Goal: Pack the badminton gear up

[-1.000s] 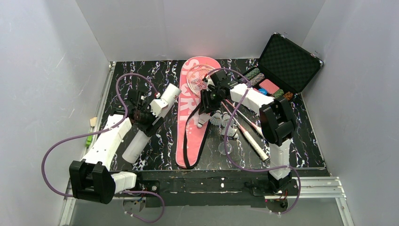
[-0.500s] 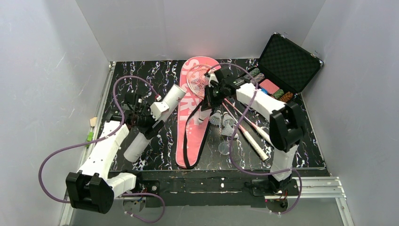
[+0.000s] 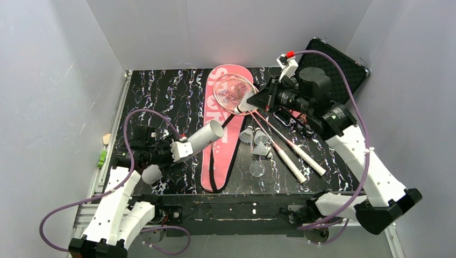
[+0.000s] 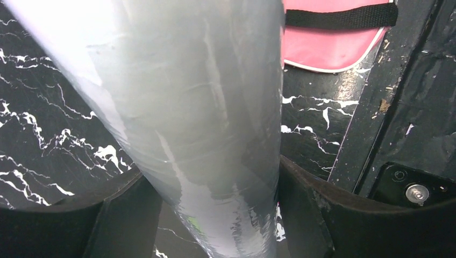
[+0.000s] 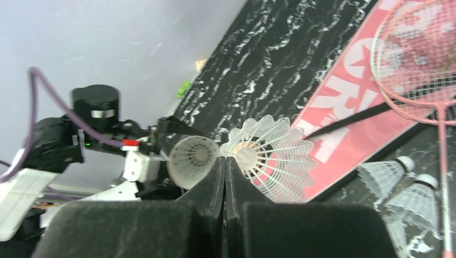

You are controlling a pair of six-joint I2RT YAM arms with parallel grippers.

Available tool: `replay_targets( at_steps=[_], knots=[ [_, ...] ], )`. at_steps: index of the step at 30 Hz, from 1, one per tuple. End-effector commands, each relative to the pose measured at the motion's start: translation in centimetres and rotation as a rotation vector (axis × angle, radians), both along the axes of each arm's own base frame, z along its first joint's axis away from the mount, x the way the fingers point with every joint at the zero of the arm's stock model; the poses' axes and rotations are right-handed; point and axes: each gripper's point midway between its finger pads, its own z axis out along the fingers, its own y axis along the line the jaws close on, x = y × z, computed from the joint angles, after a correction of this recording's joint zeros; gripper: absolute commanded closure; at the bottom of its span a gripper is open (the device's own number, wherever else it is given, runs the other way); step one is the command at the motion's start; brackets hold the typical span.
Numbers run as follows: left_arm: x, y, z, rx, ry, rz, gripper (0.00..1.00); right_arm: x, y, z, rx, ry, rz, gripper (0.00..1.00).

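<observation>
Across the pink bag (image 3: 214, 161), your right gripper's (image 5: 225, 164) pinched shuttlecock (image 5: 275, 161) faces the open mouth of the tilted tube (image 3: 204, 138) your left gripper (image 3: 180, 151) clamps.

The tube (image 4: 204, 134) looks smooth and glossy, like plastic. At its two o'clock, the pink bag (image 4: 333, 45) is matt cloth with a woven black strap (image 4: 344, 16); the shuttlecock (image 5: 269, 156) has a netted plastic skirt.

- left arm (image 3: 115, 188) bent low by the near edge; its gripper (image 4: 215, 215) clamps the tilted tube (image 3: 207, 135);
- right arm (image 3: 355, 145) raised, reaching left; its gripper (image 5: 225, 177) pinches a shuttlecock (image 5: 269, 156)
</observation>
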Motion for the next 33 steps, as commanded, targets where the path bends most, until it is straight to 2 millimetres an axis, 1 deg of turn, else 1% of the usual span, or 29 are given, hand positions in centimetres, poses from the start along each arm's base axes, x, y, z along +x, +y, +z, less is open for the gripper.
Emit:
replay_targets(
  at_steps=[1,6,9,14,18,22,27,28,29,30,33],
  knots=[
    [0.2,-1.4,0.9,-0.056,-0.027,-0.070,0.34,-1.3,1.6,0.6,0.076,0.028,0.025,0.99],
    [0.2,-2.1,1.6,-0.093,-0.047,-0.096,0.34,-3.3,3.2,0.9,0.096,0.009,0.051,0.99],
    [0.3,-2.2,1.8,-0.102,-0.052,-0.094,0.34,-4.1,4.1,1.0,0.100,0.008,0.066,0.99],
    [0.1,-2.3,1.5,-0.106,-0.045,-0.098,0.35,-4.9,5.6,1.0,0.107,0.009,0.099,0.99],
    [0.2,-2.4,1.8,-0.110,-0.057,-0.101,0.35,-5.4,6.9,0.9,0.111,0.016,0.130,0.99],
    [0.2,-2.6,2.0,-0.124,-0.060,-0.105,0.35,-5.7,7.9,0.2,0.103,0.034,0.148,0.99],
    [0.3,-2.8,1.9,-0.140,-0.058,-0.102,0.34,-6.7,9.2,0.1,0.138,0.062,0.201,0.99],
    [0.3,-2.8,1.8,-0.140,-0.057,-0.100,0.34,-6.8,9.4,0.0,0.139,0.071,0.209,0.97],
    [0.3,-2.8,1.8,-0.141,-0.057,-0.099,0.35,-6.9,9.4,0.0,0.137,0.077,0.211,0.90],
    [0.3,-2.8,1.6,-0.141,-0.055,-0.099,0.34,-7.0,9.2,-0.1,0.133,0.080,0.208,0.79],
    [0.2,-2.8,1.4,-0.140,-0.056,-0.099,0.34,-7.1,8.3,0.8,0.141,0.057,0.186,0.58]
  ],
)
